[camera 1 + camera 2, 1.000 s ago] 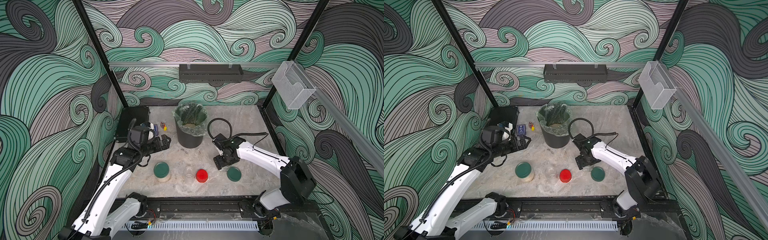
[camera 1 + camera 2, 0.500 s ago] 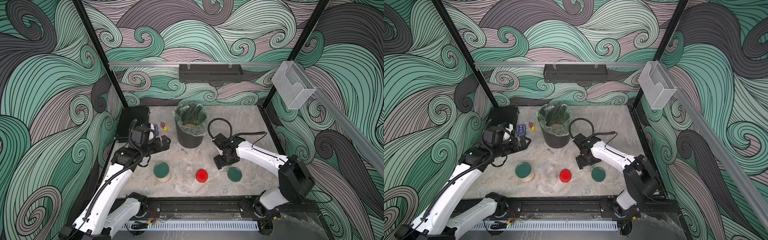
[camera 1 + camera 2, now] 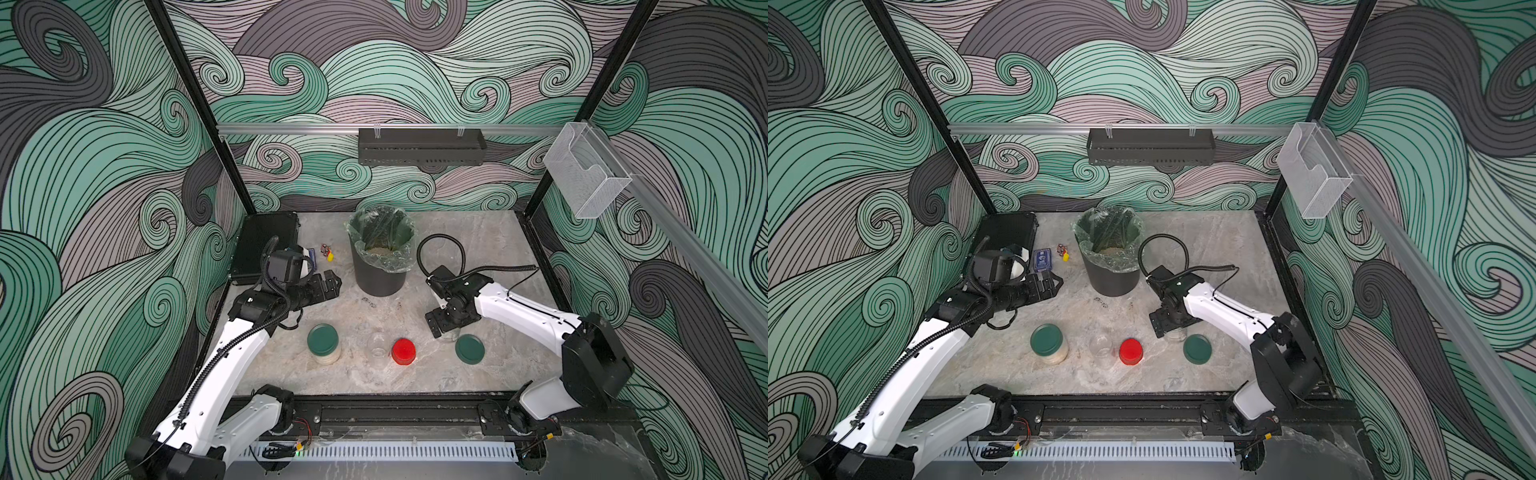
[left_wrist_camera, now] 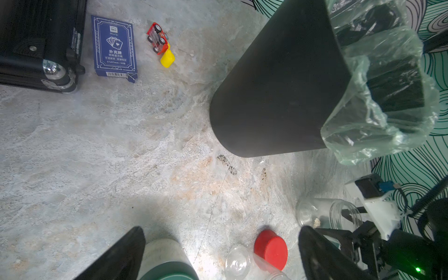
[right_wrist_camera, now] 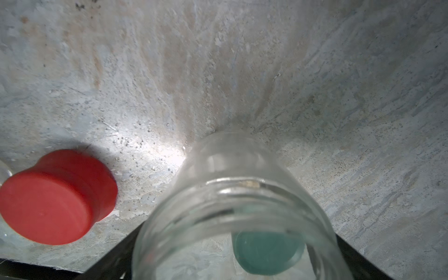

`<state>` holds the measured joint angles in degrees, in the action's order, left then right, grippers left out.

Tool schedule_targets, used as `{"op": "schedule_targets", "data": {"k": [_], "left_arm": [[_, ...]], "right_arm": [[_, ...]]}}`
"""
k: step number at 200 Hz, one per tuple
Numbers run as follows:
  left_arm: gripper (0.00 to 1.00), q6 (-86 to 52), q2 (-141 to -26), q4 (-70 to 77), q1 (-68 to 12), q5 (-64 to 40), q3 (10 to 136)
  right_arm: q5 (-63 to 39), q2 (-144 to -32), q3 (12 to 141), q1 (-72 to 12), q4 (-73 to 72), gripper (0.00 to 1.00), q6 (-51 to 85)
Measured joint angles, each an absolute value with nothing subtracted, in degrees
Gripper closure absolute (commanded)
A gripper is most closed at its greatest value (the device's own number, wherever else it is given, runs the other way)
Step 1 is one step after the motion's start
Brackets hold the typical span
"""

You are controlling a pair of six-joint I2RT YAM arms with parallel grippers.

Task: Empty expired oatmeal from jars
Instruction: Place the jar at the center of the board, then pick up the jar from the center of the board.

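Toward the front of the surface stands a row of glassware; at its left end a lidded jar, capped in dark green, holds pale oatmeal that shows through the glass; next to it is a small open jar, clear and empty, with a red lid lying just beside it; further right an empty wide jar stands upright, its green lid flat on the surface next to it. Over that wide jar the right gripper points down, jaws straddling the glass (whether the pads press it or stand clear, I cannot tell). Well apart from the jars, the left gripper hovers near the black bin, jaws spread wide with nothing between them; the bin's clear liner holds a tan layer at the bottom. Beside a black case at the back left lie a blue card box, a toy car and a yellow piece.
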<state>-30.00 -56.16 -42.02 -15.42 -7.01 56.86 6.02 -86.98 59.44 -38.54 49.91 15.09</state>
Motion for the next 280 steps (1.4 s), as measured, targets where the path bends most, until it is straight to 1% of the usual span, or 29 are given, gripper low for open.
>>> {"op": "schedule_targets", "data": {"k": [48,75,101,124,148,182,200,213,232,247,280], "left_arm": [[0.01,-30.02,-56.16,-42.02,-15.35,-7.11,56.86],[0.01,-30.79,-56.14,-42.02,-15.05,-8.84,56.86],[0.01,-31.79,-56.16,-43.07,-14.61,-9.41,56.86],[0.01,-33.04,-56.51,-45.45,-13.37,-8.95,56.97],[0.01,-35.09,-57.25,-47.62,-11.94,-8.34,56.97],[0.01,-36.47,-57.30,-50.19,-9.37,-7.53,56.97],[0.01,-37.08,-57.30,-50.85,-5.52,-7.29,56.90],[0.01,-38.17,-57.43,-50.50,-1.17,-8.14,56.38],[0.01,-40.18,-58.87,-49.15,5.74,-10.57,54.39],[0.01,-41.76,-61.45,-48.05,9.72,-12.62,52.69],[0.01,-43.79,-66.54,-47.35,14.94,-15.84,51.37]], "right_arm": [[6.31,-84.53,59.44,-38.52,50.04,0.01,15.03],[6.59,-77.73,59.64,-38.41,50.48,0.02,15.00],[5.93,-70.63,60.80,-38.98,50.76,0.06,13.80],[5.58,-66.81,63.59,-42.11,51.35,0.07,12.16],[5.87,-67.00,68.23,-47.11,51.46,0.08,10.87],[7.42,-72.75,74.83,-57.14,50.02,0.07,9.32],[7.70,-78.78,79.07,-62.33,49.25,0.07,8.27],[7.53,-84.18,82.96,-65.49,48.53,0.07,7.20],[6.07,-91.64,88.55,-68.51,47.35,0.06,5.58],[5.06,-96.55,92.42,-70.06,46.59,0.06,4.40],[3.64,-105.34,99.48,-72.34,46.06,0.02,2.22]]}}
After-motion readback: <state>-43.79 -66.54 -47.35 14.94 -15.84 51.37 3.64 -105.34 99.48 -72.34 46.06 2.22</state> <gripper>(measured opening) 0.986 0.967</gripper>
